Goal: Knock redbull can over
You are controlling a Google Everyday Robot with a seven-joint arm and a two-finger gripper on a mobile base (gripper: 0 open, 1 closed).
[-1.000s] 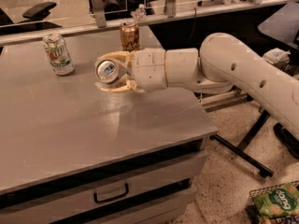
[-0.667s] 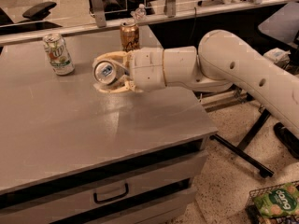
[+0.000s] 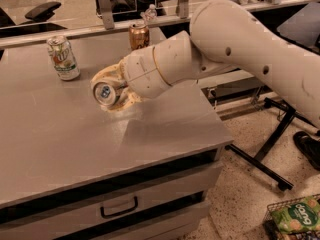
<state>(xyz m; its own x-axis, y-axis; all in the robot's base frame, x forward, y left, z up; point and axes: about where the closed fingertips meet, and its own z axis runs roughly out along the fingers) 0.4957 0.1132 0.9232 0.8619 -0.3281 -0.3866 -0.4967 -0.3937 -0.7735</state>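
Note:
The redbull can (image 3: 104, 92) lies on its side between my gripper's fingers, its silver top facing the camera, low over the grey table (image 3: 75, 149) left of centre. Only its end and a little of its body show; the fingers hide the rest. My gripper (image 3: 113, 88) reaches in from the right and is shut on the can, with cream-coloured fingers (image 3: 109, 74) above and below it. I cannot tell whether the can touches the tabletop.
A green-and-white soda can (image 3: 63, 58) stands at the back left. A golden-brown can (image 3: 139, 36) stands at the back, behind my wrist. A water bottle (image 3: 150, 14) is beyond it. Chair legs (image 3: 260, 154) and a snack basket (image 3: 297, 216) are on the floor at right.
My gripper has moved a little to the left and down toward the tabletop with the can still in it. The other cans have not moved.

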